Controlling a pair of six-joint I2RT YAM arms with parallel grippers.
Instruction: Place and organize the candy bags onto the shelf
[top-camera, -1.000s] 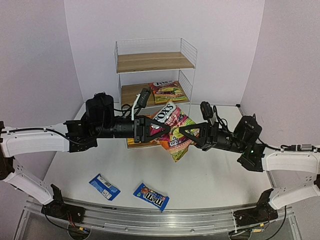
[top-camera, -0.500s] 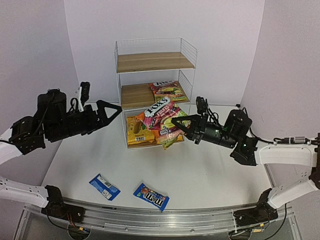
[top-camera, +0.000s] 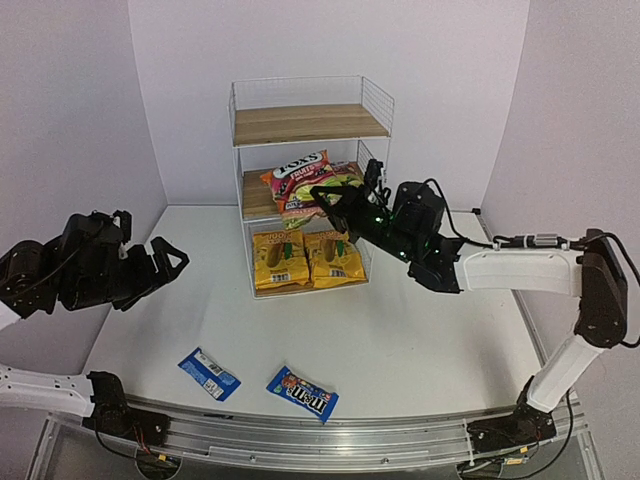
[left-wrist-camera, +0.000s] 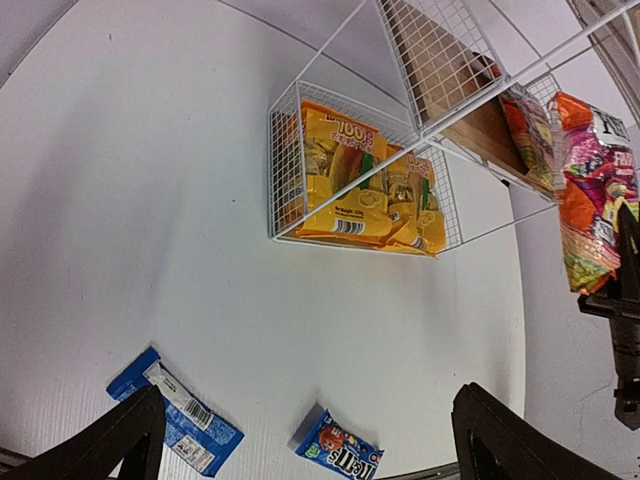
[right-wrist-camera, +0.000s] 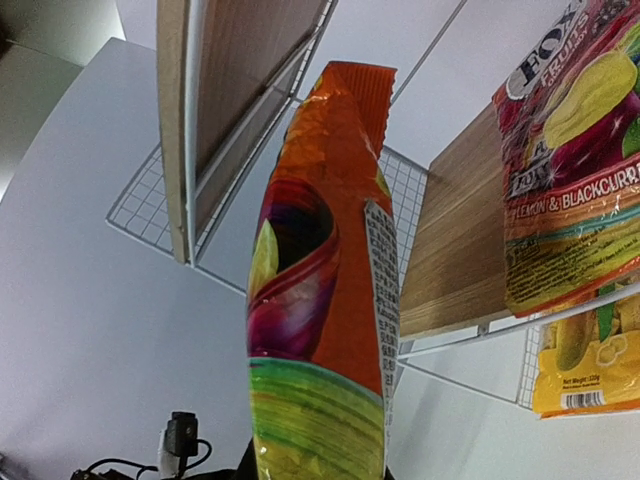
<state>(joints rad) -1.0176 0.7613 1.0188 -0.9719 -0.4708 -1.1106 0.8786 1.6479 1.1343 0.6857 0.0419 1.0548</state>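
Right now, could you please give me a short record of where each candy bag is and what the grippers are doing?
shelf: three boards
bottom board: two yellow bags, side by side
middle board: one red bag lying on it
right gripper: shut on the other red bag, held at the middle board's front
left gripper: open, holding nothing, out to the left
table: two blue packets near the front edge

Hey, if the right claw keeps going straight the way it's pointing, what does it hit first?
Likely the shelf's middle board: the right claw, shut on a red-pink bag, aims into that level beside a second red-pink bag. Depth is hard to judge.
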